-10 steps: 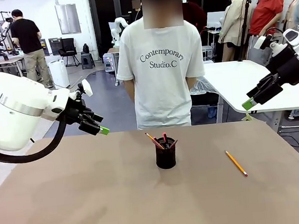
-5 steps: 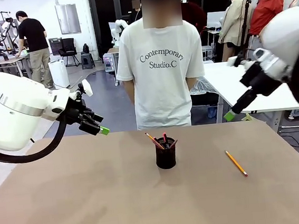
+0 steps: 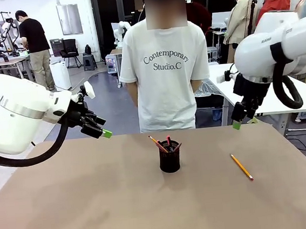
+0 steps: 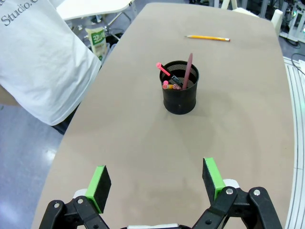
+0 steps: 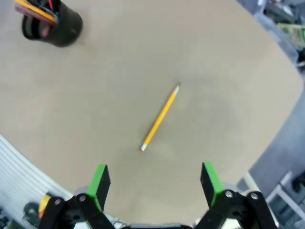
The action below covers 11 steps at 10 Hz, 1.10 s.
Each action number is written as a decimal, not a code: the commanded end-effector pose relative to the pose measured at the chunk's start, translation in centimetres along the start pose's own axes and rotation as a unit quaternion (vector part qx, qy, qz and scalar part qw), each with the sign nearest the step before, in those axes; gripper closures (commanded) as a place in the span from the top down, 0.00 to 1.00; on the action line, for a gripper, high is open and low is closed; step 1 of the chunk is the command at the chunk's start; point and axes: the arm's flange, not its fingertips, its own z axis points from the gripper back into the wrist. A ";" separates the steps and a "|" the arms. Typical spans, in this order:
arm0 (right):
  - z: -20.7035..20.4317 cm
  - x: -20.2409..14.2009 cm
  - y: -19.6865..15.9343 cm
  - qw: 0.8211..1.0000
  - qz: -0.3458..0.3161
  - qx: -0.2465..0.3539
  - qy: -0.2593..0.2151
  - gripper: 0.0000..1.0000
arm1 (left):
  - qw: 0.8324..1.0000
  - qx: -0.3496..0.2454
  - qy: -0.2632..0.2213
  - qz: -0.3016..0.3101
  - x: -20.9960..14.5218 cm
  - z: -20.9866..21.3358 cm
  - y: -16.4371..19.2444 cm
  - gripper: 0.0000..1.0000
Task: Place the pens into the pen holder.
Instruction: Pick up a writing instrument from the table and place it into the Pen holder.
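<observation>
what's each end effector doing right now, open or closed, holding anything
Left end effector: open, holding nothing.
Right end effector: open, holding nothing, pointed at the yellow pencil.

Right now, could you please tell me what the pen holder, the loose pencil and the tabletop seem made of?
Pen holder: likely black metal mesh, matte; a fine grid shows at its rim.
Yellow pencil: probably painted wood, with an orange-yellow coat, a dark tip and a reddish eraser end.
Tabletop: smooth matte tan surface, perhaps laminate; unclear.
</observation>
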 end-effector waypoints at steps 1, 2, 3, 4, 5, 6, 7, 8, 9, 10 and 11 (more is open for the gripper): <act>-0.9 1.3 0.2 0.999 -0.008 -0.002 0.040 1.00 | 1.000 0.004 0.002 0.003 0.0 0.2 0.0 1.00; -2.0 1.4 0.1 0.999 -0.027 0.002 0.038 1.00 | 1.000 0.004 0.002 0.003 0.0 0.2 0.0 1.00; -3.1 1.4 0.4 0.999 -0.026 -0.004 0.042 1.00 | 1.000 0.004 0.002 0.003 0.0 0.2 0.0 1.00; -4.0 1.3 0.7 0.999 -0.026 -0.018 0.039 1.00 | 1.000 0.004 0.002 0.003 0.0 0.2 0.0 1.00; -4.6 1.0 1.0 0.999 -0.007 -0.006 0.044 1.00 | 1.000 0.004 0.002 0.003 0.0 0.2 0.0 1.00; -3.9 0.8 0.5 0.999 -0.013 0.007 0.042 1.00 | 1.000 0.004 0.002 0.003 0.0 0.2 0.0 1.00; -3.9 0.8 0.5 0.999 -0.013 0.007 0.042 1.00 | 1.000 0.004 0.002 0.003 0.0 0.2 0.0 1.00; -3.9 0.8 0.5 0.999 -0.013 0.007 0.042 1.00 | 1.000 0.004 0.002 0.003 0.0 0.2 0.0 1.00; -3.9 0.8 0.5 0.999 -0.013 0.007 0.042 1.00 | 1.000 0.004 0.002 0.003 0.0 0.2 0.0 1.00; -4.4 0.9 0.7 0.999 -0.010 0.008 0.043 1.00 | 1.000 0.004 0.002 0.003 0.0 0.2 0.0 1.00; -4.8 0.9 0.3 0.997 -0.072 -0.005 0.035 1.00 | 1.000 0.004 0.002 0.003 0.0 0.2 0.0 1.00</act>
